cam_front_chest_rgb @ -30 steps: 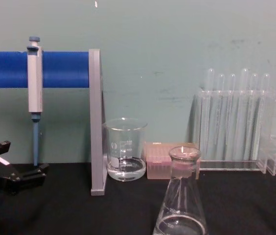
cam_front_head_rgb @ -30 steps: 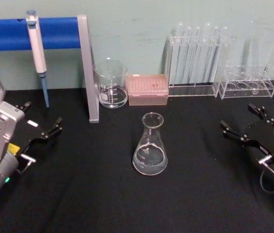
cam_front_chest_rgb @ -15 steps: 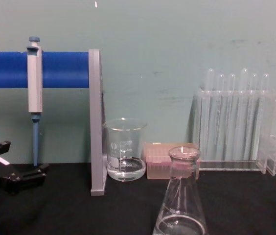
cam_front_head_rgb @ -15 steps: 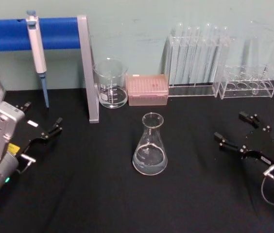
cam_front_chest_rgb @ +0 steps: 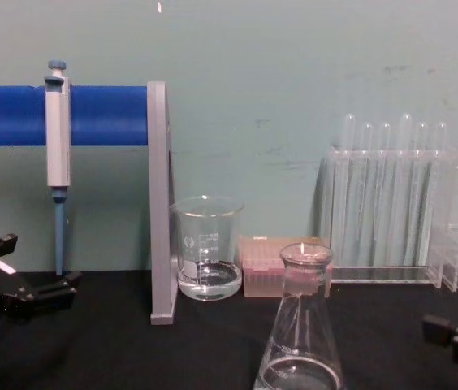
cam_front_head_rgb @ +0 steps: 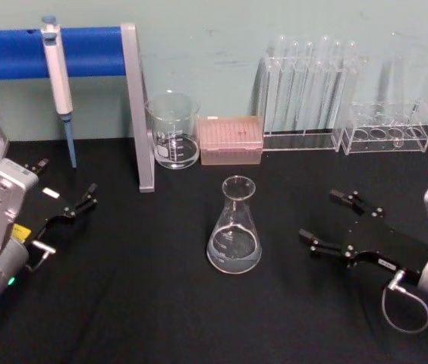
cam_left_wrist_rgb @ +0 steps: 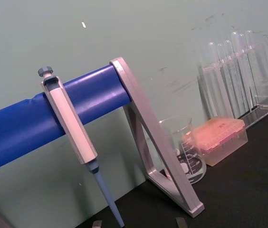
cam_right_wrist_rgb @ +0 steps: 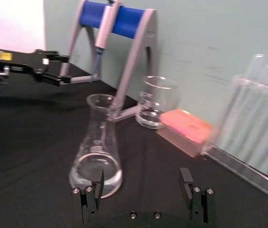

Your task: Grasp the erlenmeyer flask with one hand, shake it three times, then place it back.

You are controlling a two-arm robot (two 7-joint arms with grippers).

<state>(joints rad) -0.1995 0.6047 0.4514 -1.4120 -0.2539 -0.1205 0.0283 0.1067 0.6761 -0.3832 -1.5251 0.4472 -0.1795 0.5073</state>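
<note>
Ahead of the right tool, jaws apart, we find bare worktop up to the erlenmeyer flask; the beaker and tip box stand well beyond the flask.

Right pincer wide open; left pincer open, parked

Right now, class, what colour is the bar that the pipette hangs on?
Blue. The bar shows best in the left wrist view.

Beaker print seems illegible.
</note>
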